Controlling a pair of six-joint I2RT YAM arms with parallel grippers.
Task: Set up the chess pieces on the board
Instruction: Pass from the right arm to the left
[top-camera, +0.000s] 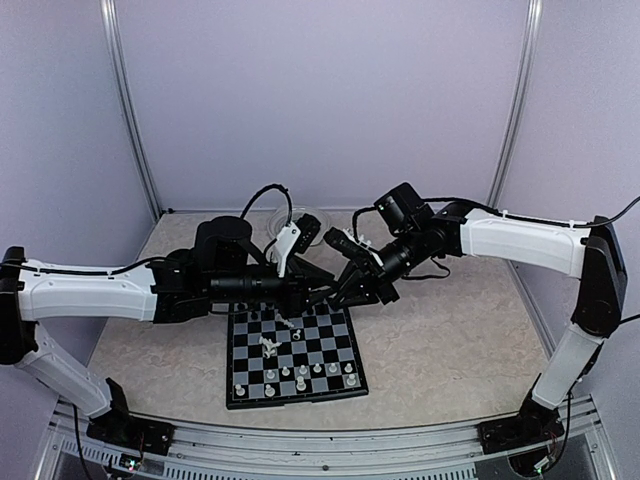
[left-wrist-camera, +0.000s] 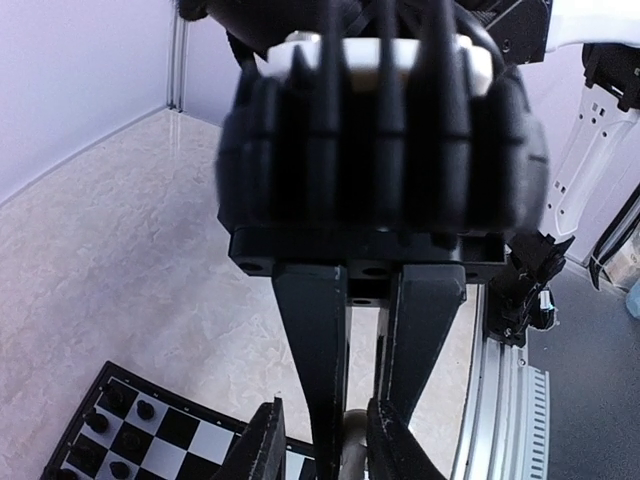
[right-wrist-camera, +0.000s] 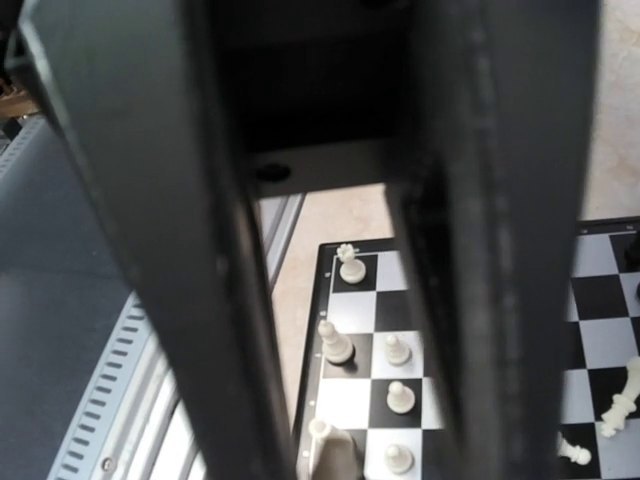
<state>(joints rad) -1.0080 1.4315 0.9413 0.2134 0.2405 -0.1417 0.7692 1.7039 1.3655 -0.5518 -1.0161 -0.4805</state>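
Observation:
The chequered board (top-camera: 297, 398) lies in front of the arms. Cream pieces (top-camera: 300, 372) stand on its near rows, and several lie tipped (top-camera: 268, 345) mid-board. Both grippers meet above its far edge. In the left wrist view the left gripper (left-wrist-camera: 325, 440) has its tips apart. The right gripper (left-wrist-camera: 365, 430) reaches down between them, its fingers close on a cream piece (left-wrist-camera: 352, 445). That piece touches the left gripper's right fingertip (left-wrist-camera: 392, 440). In the right wrist view the piece (right-wrist-camera: 330, 452) shows low between dark fingers, over the board (right-wrist-camera: 345, 402). Black pieces (left-wrist-camera: 120, 400) stand on the board's far rows.
A clear ridged plate (top-camera: 303, 222) sits behind the grippers near the back wall. The metal table rail (left-wrist-camera: 500, 400) runs along the near edge. Two cream pieces lie tipped (right-wrist-camera: 620, 395) on the board in the right wrist view.

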